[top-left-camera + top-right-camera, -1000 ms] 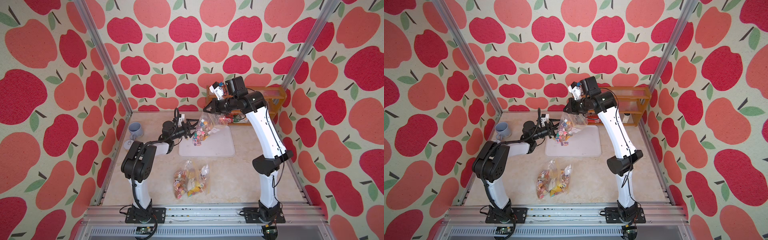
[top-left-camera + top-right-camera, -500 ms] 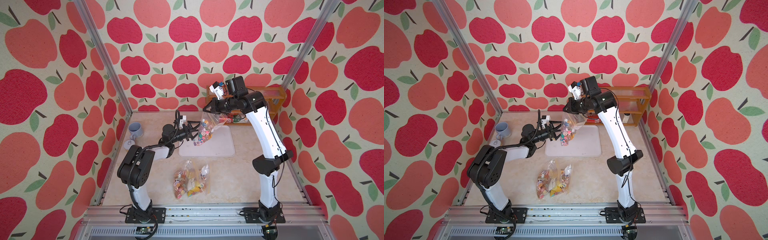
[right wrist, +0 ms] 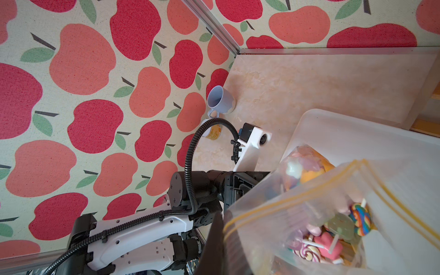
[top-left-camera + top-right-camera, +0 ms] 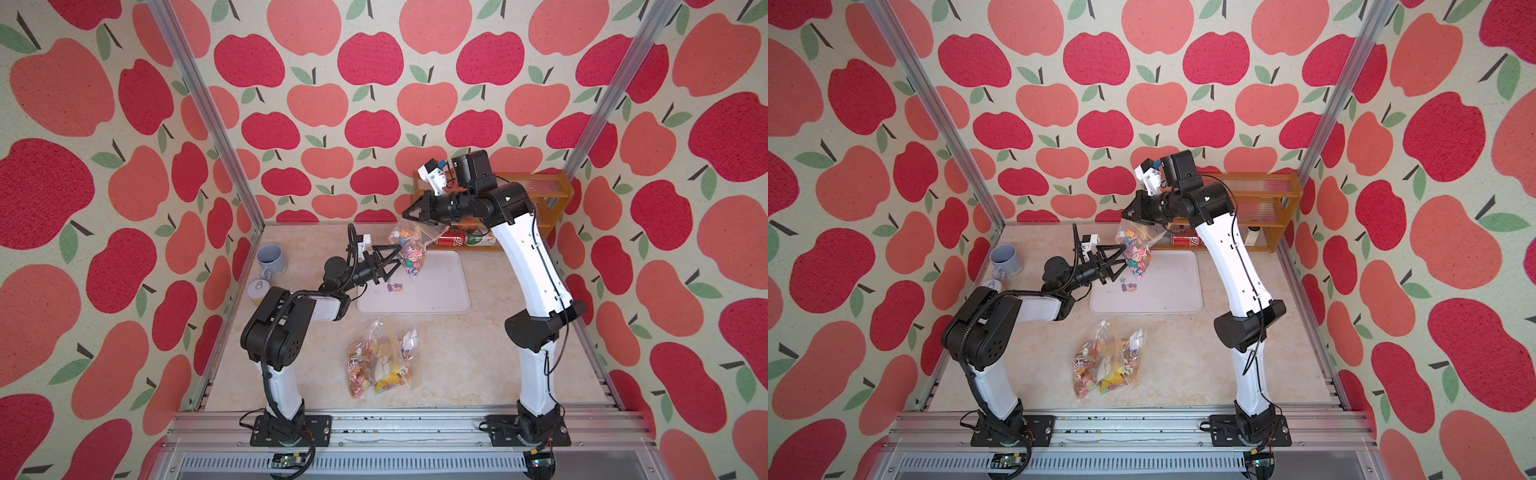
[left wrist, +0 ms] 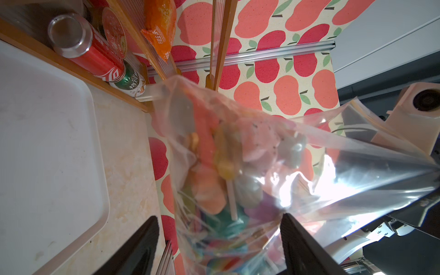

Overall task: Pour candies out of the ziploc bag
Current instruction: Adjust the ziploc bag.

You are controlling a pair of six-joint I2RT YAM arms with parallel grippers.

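Candies (image 4: 409, 257) mostly sit in the ziploc bag (image 4: 417, 233) hanging over the tray (image 4: 442, 291). My right claw (image 4: 409, 214) pinches its zip edge; my left claw (image 4: 392, 264) gapes around its belly. I should clamp low, then upend slowly.

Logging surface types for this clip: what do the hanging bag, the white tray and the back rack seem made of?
The hanging bag: thin clear plastic film, glossy; the candies show through and it glares. The white tray: probably moulded plastic, matte, with a rounded raised rim. The back rack: seemingly wood, orange-brown rails with a slight sheen.
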